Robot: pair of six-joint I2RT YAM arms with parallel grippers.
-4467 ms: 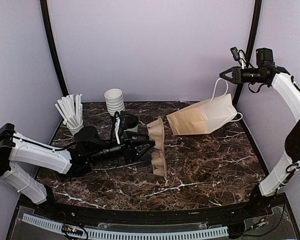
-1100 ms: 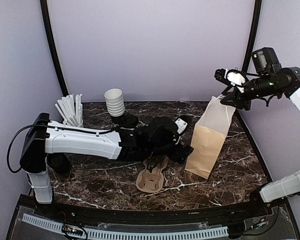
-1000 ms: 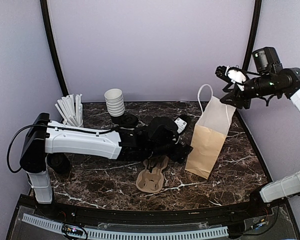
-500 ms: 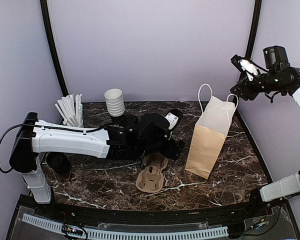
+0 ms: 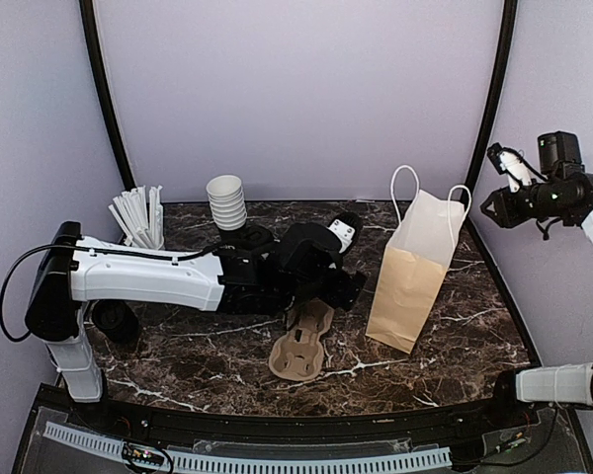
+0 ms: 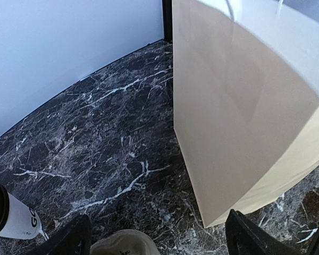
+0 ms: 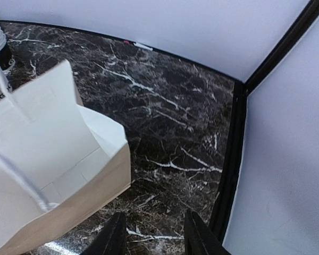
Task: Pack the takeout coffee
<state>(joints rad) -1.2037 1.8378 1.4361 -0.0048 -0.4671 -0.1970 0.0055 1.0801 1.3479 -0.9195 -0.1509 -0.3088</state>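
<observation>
One lidded coffee cup [image 6: 8,215] is sitting just beside the left gripper [image 6: 159,234], off its wall-side finger. It looks upright, though I can't be sure. That gripper is gaping wide and empty, facing the upright bag [image 6: 244,106]. The right gripper [image 7: 155,234], part-open and empty, is hanging well beyond the bag.

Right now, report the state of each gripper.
Left gripper: open, holding nothing.
Right gripper: open, holding nothing.

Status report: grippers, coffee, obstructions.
Left gripper, right gripper open, empty. Coffee cup on table, unpacked. Bag upright, open. Carrier flat by left gripper.
</observation>
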